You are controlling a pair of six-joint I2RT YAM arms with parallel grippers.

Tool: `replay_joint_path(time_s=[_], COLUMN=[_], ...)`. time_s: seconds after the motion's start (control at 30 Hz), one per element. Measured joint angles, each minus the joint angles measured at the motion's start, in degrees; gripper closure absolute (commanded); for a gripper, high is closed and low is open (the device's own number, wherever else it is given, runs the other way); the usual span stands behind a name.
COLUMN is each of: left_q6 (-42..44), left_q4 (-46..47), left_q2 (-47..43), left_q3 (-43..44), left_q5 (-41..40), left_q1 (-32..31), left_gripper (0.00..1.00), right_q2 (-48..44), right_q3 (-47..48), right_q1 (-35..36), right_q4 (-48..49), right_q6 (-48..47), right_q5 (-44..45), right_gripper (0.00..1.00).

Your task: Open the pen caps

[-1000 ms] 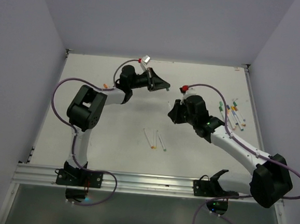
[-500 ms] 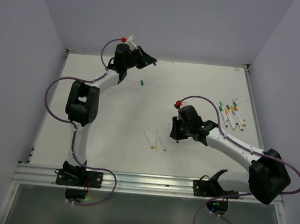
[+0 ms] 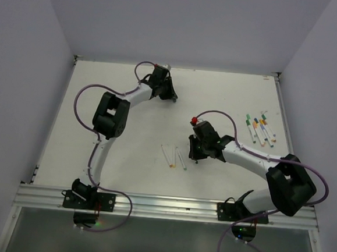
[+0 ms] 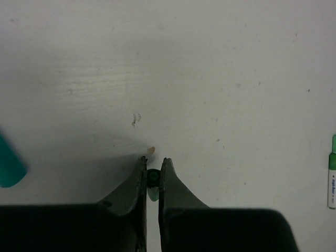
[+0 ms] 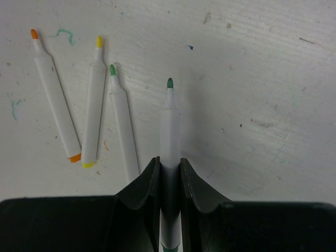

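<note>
Right wrist view: the right end effector (image 5: 169,167) is clamped on a green-tipped pen (image 5: 169,118), already uncapped, just beside three uncapped pens (image 5: 93,100) lying on the counter (image 5: 252,79). The left end effector (image 4: 153,167) is closed on what appears to be a green cap (image 4: 153,181), near a teal cap (image 4: 8,164). Setting-down seems in hand; next, both must be released and one of the capped pens (image 3: 260,127) at the right fetched.

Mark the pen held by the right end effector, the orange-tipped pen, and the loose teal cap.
held green-tipped pen (image 5: 169,126), right wrist view, mid-barrel
orange-tipped pen (image 5: 55,98), right wrist view, mid-barrel
teal cap (image 4: 7,165), left wrist view, visible side
</note>
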Motion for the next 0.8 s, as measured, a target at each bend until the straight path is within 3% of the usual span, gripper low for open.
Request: replay_joint_path(time_s=[0.4, 0.8], left_q6=[2.08, 8.20], left_q4=[-0.98, -3.54], left_q2=[0.15, 1.18], left_q3=[0.90, 3.93], left_q5=[-5.25, -12.09], left_q1=[1.42, 7.19], left_gripper=[1.00, 1.00], right_q2=[3.91, 3.91], right_q3=[-1.88, -2.19], right_q1=[5.35, 6.54], right_q4=[7.06, 7.80], right_q6=[1.16, 1.90], right_q5=[3.17, 6.01], right_gripper=[1.00, 1.00])
